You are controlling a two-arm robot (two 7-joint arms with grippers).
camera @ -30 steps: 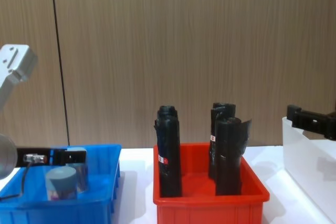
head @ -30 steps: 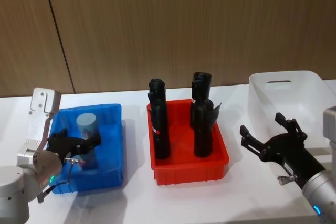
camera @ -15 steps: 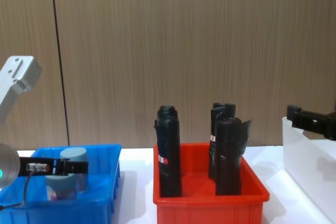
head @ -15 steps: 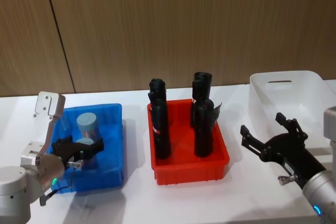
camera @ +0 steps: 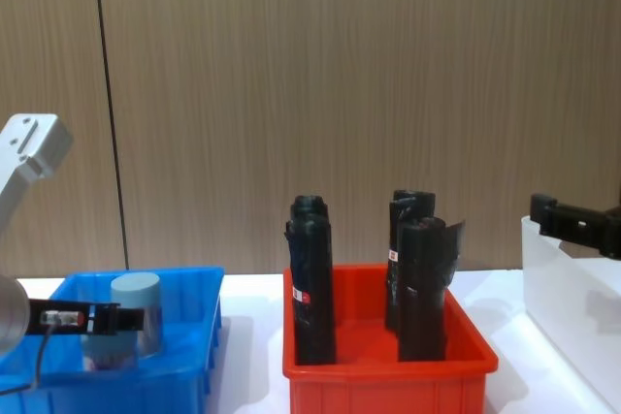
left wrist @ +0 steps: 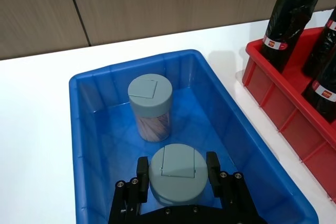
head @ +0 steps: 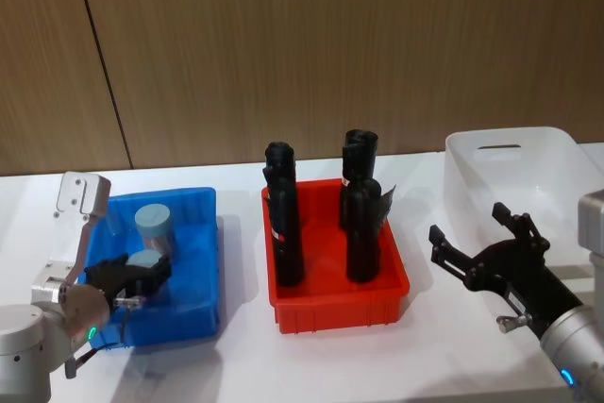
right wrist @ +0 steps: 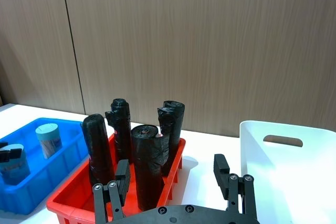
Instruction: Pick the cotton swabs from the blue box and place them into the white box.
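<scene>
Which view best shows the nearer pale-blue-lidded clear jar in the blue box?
Left wrist view: the clear, pale-blue-lidded jar sits close, lid whole, left gripper flanking it. Head and right wrist views show it small; chest view, unclear. Right gripper idles beside white tub.

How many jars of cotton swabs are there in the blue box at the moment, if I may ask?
2. The back jar stands free in the blue box; the front jar sits clamped between the left gripper's jaws. None seems hidden.
</scene>
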